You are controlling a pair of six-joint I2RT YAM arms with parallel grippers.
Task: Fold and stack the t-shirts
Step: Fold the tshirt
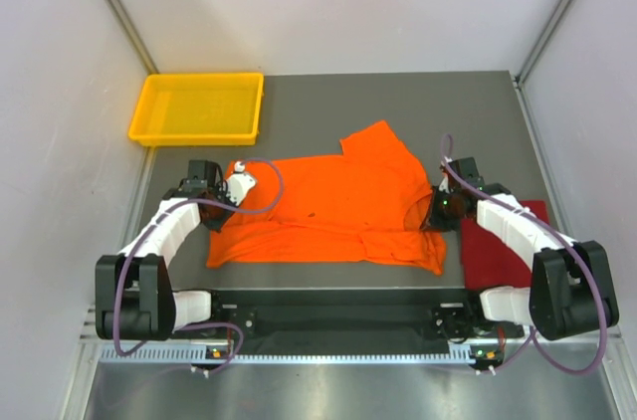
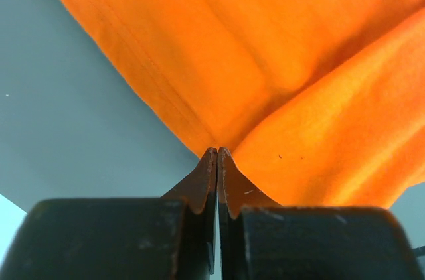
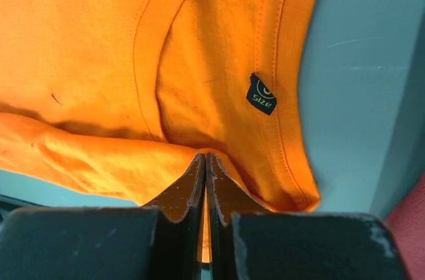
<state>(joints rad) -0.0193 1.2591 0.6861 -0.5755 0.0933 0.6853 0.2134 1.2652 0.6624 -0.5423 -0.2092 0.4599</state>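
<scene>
The bright orange t-shirt (image 1: 338, 206) lies spread across the middle of the grey table, one sleeve pointing to the back. My left gripper (image 1: 229, 201) is at its left edge, shut on the cloth; in the left wrist view the orange cloth (image 2: 265, 41) rises in folds from the closed tips of my left gripper (image 2: 217, 154). My right gripper (image 1: 438, 209) is at the collar end, shut on the shirt (image 3: 80, 41) near the size tag (image 3: 261, 94), with cloth between the fingers of my right gripper (image 3: 205, 157). The dark red t-shirt (image 1: 498, 251) lies at the right, partly under my right arm.
A yellow plastic tray (image 1: 199, 106) stands at the back left of the table (image 1: 398, 102). White walls close in on both sides and the back. A corner of the dark red cloth (image 3: 412, 220) shows in the right wrist view.
</scene>
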